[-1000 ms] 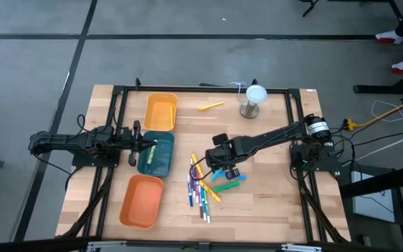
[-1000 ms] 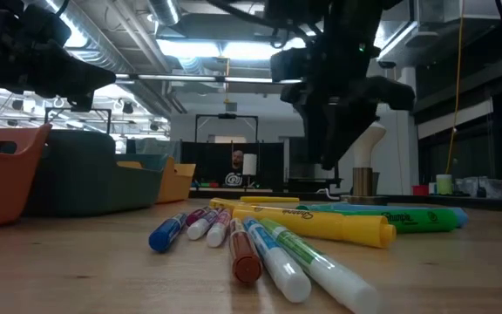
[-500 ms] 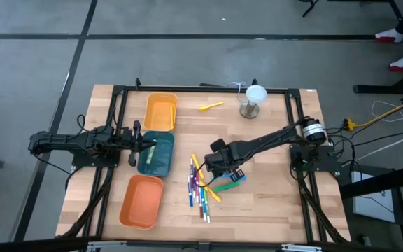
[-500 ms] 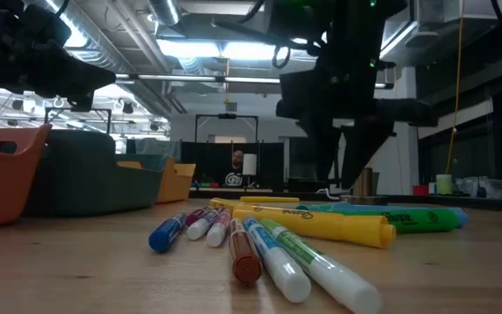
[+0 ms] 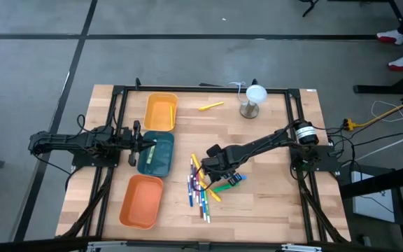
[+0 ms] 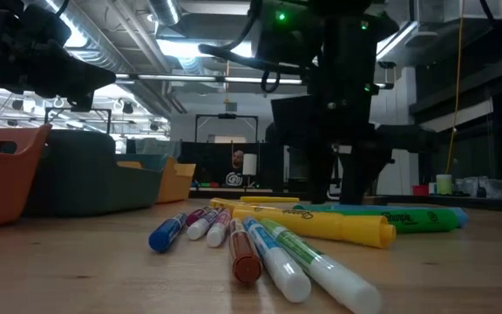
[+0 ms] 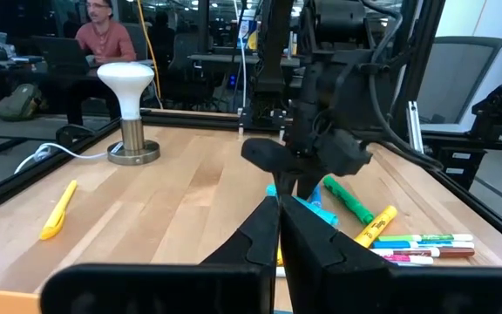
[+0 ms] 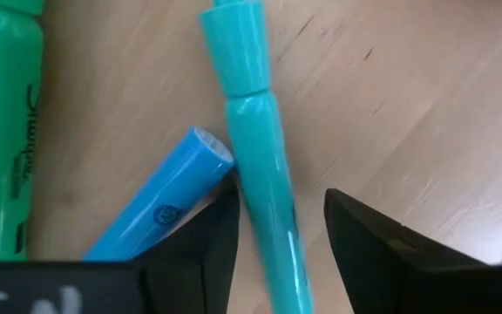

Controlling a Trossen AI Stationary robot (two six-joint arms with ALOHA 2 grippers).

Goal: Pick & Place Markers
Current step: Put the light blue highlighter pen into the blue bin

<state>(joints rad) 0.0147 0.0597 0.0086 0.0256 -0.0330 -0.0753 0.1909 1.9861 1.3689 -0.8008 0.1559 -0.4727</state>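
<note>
On green marker: "Sharpie" lettering

Colored markers lie scattered on a wooden bench; a dark arm reaches down behind them, trays at left.

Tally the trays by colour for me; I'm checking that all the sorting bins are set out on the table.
Yellow tray: 1
Teal tray: 1
Orange tray: 1
Total: 3 trays
</note>
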